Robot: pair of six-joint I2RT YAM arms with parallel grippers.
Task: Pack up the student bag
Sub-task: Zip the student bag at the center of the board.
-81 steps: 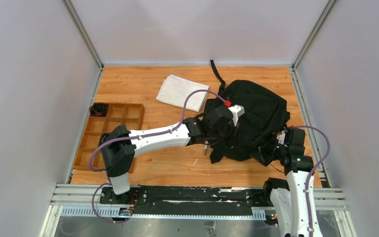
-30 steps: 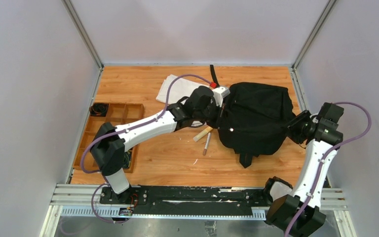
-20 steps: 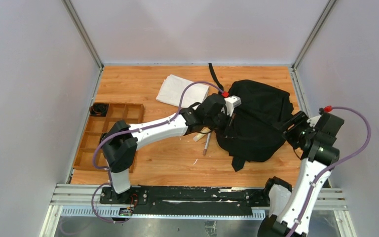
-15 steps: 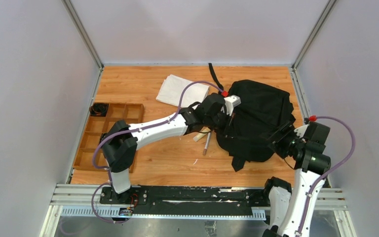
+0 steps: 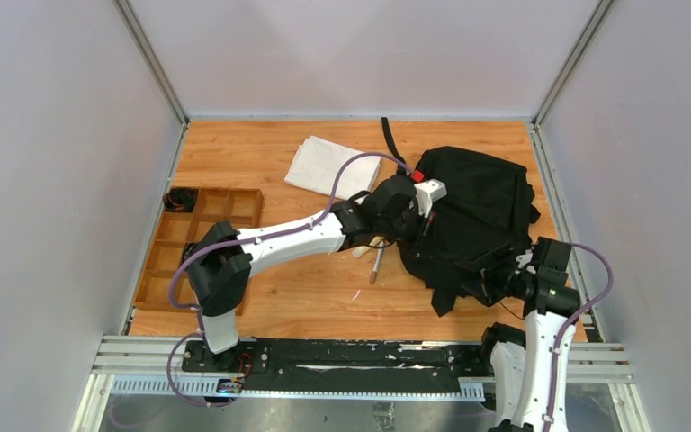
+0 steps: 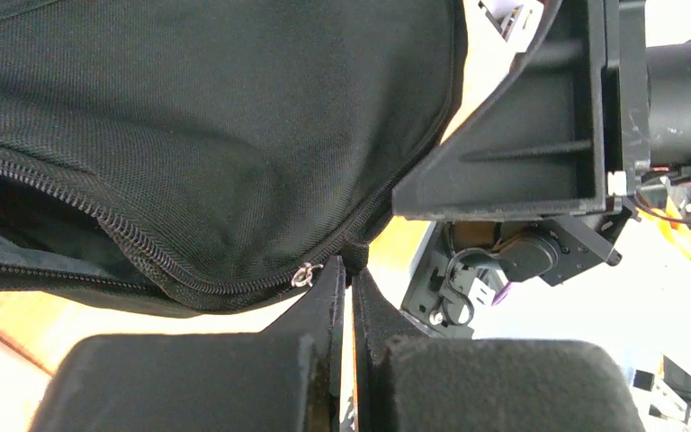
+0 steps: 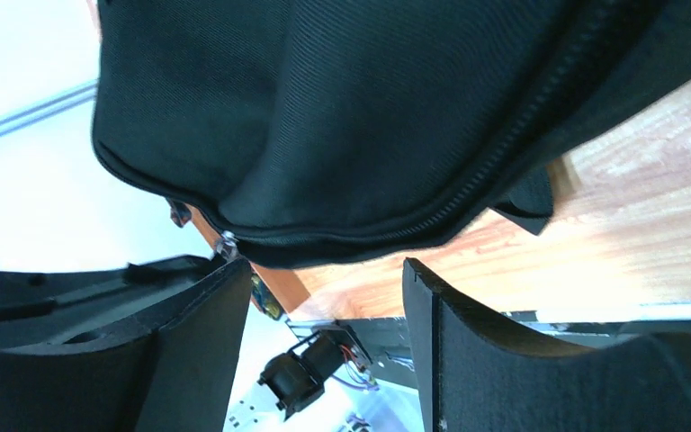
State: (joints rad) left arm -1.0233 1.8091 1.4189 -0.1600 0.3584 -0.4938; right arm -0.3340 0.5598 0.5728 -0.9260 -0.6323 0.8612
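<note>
The student bag [image 5: 479, 209] is a big black backpack slumped at the right of the table. My left gripper [image 5: 420, 230] is at its left edge. In the left wrist view the left gripper [image 6: 349, 270] is shut on a black fabric tab [image 6: 354, 253] at the zipper's end, beside a small metal zipper ring [image 6: 304, 274]. The bag fills the upper left of that view [image 6: 198, 135]. My right gripper [image 5: 492, 281] is at the bag's near right edge. In the right wrist view the right gripper [image 7: 324, 301] is open and empty, with the bag's zippered edge [image 7: 342, 135] just beyond the fingertips.
A folded white cloth [image 5: 331, 167] lies at the back, left of the bag. A wooden divided tray [image 5: 200, 236] stands at the left. A pen [image 5: 376, 265] and a wooden stick [image 5: 361, 251] lie under the left arm. A black strap [image 5: 394, 137] trails toward the back wall.
My right arm has swung from the bag's right side down to its near right edge. The bag has sagged lower. My left gripper has kept its hold and moved slightly nearer.
</note>
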